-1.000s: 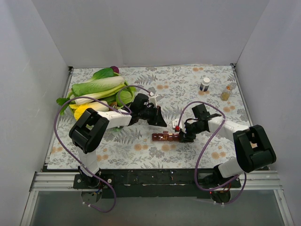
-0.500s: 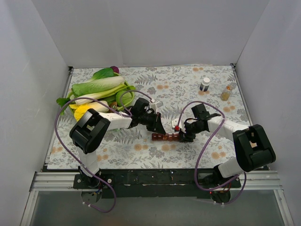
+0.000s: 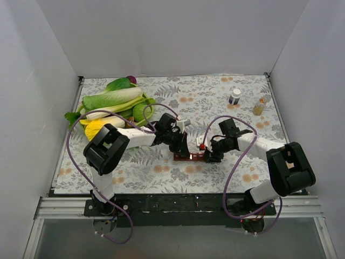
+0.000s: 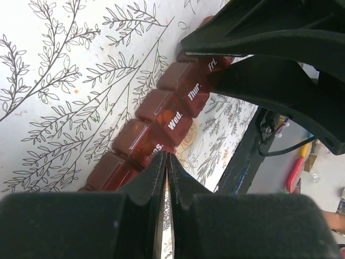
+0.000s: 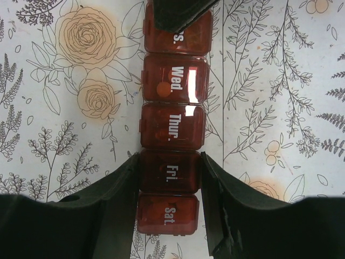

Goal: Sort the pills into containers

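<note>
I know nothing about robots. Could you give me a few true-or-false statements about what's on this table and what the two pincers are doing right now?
1. The right pincer straddles the Fri. compartment of the pill strip. True.
2. The left pincer is wide open. False: it is shut tight, its tip over the Tues. compartment.
3. The table is plain white. False: its surface is printed with leaves and flowers.
4. A white-capped bottle and a yellowish bottle stand at the far right. True.
5. The vegetables lie beside the right arm. False: they are piled at the far left.
</note>
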Robot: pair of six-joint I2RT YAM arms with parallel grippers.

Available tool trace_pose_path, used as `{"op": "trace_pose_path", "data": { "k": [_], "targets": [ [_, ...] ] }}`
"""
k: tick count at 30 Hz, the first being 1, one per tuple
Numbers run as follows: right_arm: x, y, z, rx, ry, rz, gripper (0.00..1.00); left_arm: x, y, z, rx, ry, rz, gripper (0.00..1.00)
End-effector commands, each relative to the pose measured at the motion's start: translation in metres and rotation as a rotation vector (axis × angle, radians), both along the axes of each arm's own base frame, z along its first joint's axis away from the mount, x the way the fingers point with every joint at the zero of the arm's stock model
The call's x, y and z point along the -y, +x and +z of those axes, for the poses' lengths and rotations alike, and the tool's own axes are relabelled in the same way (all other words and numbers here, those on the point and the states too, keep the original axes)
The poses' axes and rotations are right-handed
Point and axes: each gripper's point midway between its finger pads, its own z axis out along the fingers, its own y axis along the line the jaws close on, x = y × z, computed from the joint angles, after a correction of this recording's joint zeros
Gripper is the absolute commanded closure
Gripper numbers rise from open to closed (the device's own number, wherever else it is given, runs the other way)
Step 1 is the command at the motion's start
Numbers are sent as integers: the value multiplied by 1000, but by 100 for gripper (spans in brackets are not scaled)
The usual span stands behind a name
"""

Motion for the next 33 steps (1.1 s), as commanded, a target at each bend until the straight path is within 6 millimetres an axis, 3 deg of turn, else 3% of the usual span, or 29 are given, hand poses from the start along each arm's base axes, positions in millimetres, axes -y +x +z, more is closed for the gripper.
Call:
{"op": "trace_pose_path", "data": {
  "k": [1,9,14,20,29,33],
  "targets": [
    [17,-11,-21,-62,-108,-28,57,3,13,13,75,26,27,96],
    [17,-10,-22,-62,-114,-30,58,12,26,70,173,-61,57,96],
    [17,-11,-22,-63,-114,-30,58,12,24,76,164,-71,53,98],
    [17,-11,-22,-64,-117,-32,58,6,16,48,104,-20,49,100],
    [17,-11,-23,-69,-123,-34,58,-21,-2,-38,-22,230,40,100],
    [18,-10,-24,-69,-129,-38,58,-24,2,-42,-4,259,56,100]
  ]
}}
